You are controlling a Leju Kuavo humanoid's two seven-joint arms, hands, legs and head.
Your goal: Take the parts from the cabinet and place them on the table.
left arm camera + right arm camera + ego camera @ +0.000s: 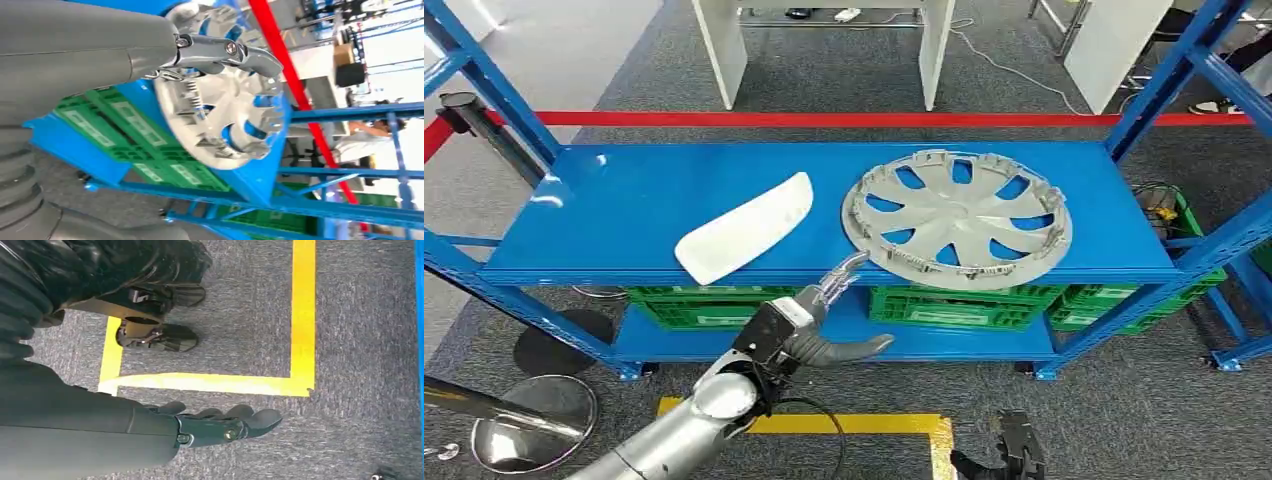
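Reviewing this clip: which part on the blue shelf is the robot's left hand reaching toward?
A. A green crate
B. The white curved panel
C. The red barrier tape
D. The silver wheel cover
D. In the head view the left hand has its fingertips just at the near rim of the silver wheel cover, while the white curved panel lies apart to the side.

You have two parts on the blue shelf [604,215] of the cabinet. The silver hubcap [957,218] lies flat on the right half, clip-ringed inner side up, spokes showing blue between them, its near rim overhanging the shelf's front edge. The white curved panel [746,228] lies left of it, angled, apart from the hubcap, its lower end at the front edge.
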